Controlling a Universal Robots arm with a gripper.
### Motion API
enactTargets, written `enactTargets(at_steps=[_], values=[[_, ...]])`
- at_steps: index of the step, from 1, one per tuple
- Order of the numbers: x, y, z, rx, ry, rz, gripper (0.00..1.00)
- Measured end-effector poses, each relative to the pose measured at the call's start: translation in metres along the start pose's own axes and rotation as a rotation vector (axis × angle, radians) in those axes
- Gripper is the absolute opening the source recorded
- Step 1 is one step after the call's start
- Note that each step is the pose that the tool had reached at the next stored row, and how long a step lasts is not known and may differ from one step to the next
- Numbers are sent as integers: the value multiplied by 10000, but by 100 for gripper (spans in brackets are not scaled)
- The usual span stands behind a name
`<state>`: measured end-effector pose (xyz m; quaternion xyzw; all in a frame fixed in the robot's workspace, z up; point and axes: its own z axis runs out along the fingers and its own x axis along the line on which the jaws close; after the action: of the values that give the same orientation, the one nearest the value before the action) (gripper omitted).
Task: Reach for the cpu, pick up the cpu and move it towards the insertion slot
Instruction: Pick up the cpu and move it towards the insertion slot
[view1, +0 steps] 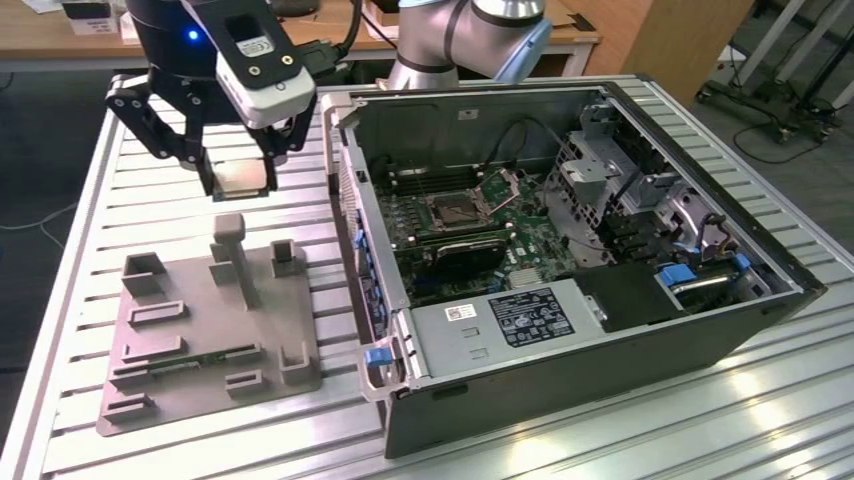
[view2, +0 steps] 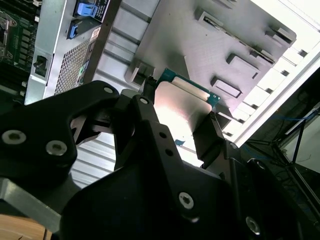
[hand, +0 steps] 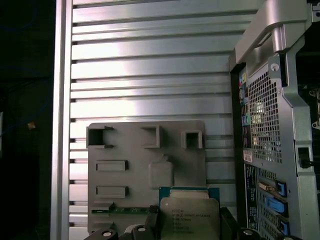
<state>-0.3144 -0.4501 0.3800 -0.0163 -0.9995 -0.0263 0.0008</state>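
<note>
- Gripper (view1: 243, 170) pinches the cpu (view1: 244, 180), held above the grey tray (view1: 200, 330).
- Exterior view: insertion slot (view1: 454, 212), flap raised, lies well right.
- Second wrist view: fingers (view2: 207, 137) press opposite cpu edges.

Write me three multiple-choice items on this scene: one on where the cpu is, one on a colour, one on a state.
1. Where is the cpu?
A. Inside the computer case
B. Held in the gripper, above the table
C. Lying flat in the tray

2. What colour is the tray?
A. Grey
B. Red
C. Yellow

3. How does the computer case lie?
A. Shut on all sides
B. Open on top, its green board showing
C. Turned open side down

Answers:
1 B: in the exterior view the chip hangs in the gripper beside the case, and both wrist views show it clamped by its edges.
2 A: the tray is plain grey in every view.
3 B: the exterior view looks straight into the case.
</note>
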Motion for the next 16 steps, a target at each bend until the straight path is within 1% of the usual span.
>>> enactTargets(at_steps=[4,12,14,16], values=[[-26,1,-1,1,1,0,55],[-48,2,0,1,1,0,55],[-121,4,0,1,1,0,55],[-122,4,0,1,1,0,55]])
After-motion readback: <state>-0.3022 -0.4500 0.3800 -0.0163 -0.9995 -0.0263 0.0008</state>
